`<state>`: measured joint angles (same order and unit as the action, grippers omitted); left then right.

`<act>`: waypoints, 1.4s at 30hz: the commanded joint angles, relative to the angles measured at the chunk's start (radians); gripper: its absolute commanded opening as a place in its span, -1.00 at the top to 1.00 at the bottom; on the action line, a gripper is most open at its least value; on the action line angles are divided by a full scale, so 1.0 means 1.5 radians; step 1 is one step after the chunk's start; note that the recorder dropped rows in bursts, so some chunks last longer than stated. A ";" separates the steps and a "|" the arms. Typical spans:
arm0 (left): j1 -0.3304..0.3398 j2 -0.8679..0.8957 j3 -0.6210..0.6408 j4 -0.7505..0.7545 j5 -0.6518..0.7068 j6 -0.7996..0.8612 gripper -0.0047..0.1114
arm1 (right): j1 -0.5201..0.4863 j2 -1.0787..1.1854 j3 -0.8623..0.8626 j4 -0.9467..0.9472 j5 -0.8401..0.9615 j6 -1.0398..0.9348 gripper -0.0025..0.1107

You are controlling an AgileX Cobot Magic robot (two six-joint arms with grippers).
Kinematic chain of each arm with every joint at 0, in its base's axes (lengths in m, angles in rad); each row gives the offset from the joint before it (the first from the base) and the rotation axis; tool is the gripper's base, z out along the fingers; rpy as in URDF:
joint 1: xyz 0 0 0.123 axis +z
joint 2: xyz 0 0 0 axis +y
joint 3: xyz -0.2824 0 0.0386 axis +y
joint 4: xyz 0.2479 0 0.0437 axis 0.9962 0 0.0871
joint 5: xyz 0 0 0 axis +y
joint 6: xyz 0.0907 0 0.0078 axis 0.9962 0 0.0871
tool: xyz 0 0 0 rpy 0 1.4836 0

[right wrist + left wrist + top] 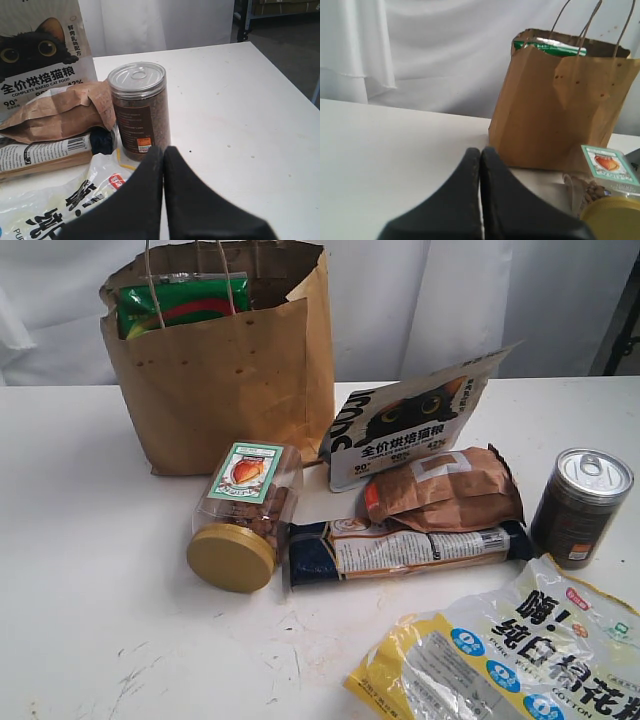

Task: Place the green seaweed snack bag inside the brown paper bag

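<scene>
The brown paper bag (pixel 225 380) stands upright at the back left of the white table. The green seaweed snack bag (pixel 183 302) sits inside it, its top edge with the red-and-yellow swoosh showing above the rim. In the left wrist view the paper bag (pixel 560 115) stands ahead with the green packet (pixel 547 47) peeking out. My left gripper (pixel 480 152) is shut and empty, well above bare table short of the bag. My right gripper (pixel 164 150) is shut and empty, just before a brown can (pixel 139 110). Neither gripper shows in the exterior view.
A clear jar with a gold lid (pixel 240 525) lies beside the paper bag. A cat-food pouch (pixel 410 425), a small brown pouch (pixel 445 490), a long dark packet (pixel 405 548), the brown can (pixel 582 505) and a yellow-and-clear marshmallow bag (pixel 520 655) crowd the right side.
</scene>
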<state>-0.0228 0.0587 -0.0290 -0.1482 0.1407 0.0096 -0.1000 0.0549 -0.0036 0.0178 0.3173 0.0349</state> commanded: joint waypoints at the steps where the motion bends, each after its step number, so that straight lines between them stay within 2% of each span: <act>1: 0.008 -0.008 0.013 0.007 0.035 -0.006 0.92 | 0.001 -0.002 0.002 0.001 -0.008 0.002 0.96; 7: 0.008 -0.008 0.019 0.007 0.035 -0.006 0.92 | 0.001 -0.002 0.002 0.001 -0.008 0.002 0.96; 15: 0.008 -0.008 0.019 0.007 0.085 -0.006 0.92 | 0.001 -0.002 0.002 0.001 -0.008 0.002 0.96; 42: 0.008 -0.039 0.019 0.007 0.079 -0.006 0.92 | 0.001 -0.002 0.002 0.001 -0.008 0.002 0.96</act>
<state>-0.0124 0.0038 -0.0035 -0.1409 0.2657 0.0096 -0.1000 0.0549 -0.0036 0.0178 0.3173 0.0349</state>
